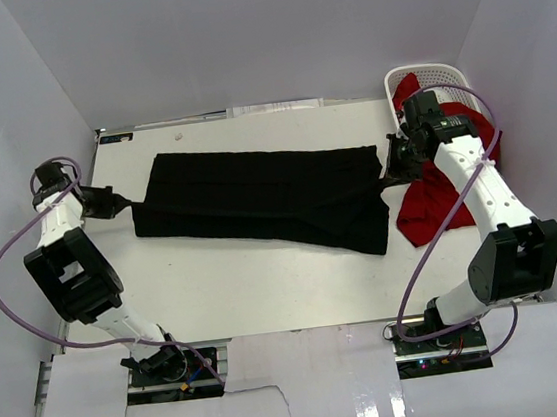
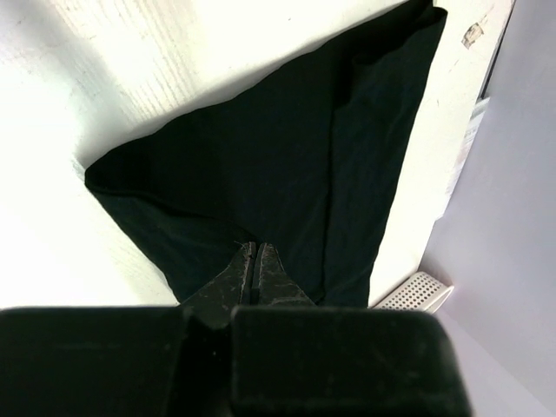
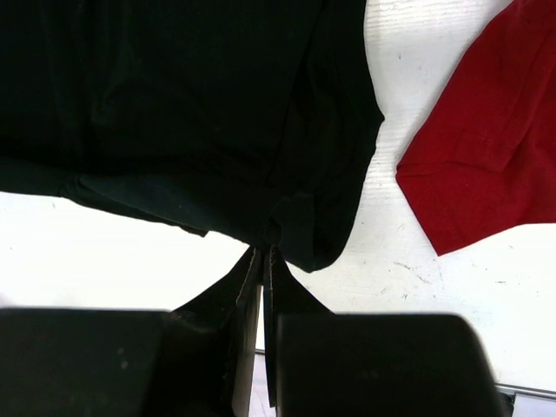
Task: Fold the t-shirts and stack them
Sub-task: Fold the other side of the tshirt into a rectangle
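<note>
Long axis of black t-shirt [image 1: 258,201] runs 9-to-3 o'clock; left gripper [image 1: 125,202] clamped on 9 end, right gripper [image 1: 388,180] clamped on 3 end.

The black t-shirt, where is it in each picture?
Top external: the black t-shirt lies stretched across the middle of the white table.
Left wrist: it fills the middle, from the left tool up to the top right.
Right wrist: it covers the top left, above the right tool.
Shared landmark: the white table beneath it.

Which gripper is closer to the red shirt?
Right. The right gripper sits just beside the red shirt; the left gripper is across the table, past the black shirt.
</note>
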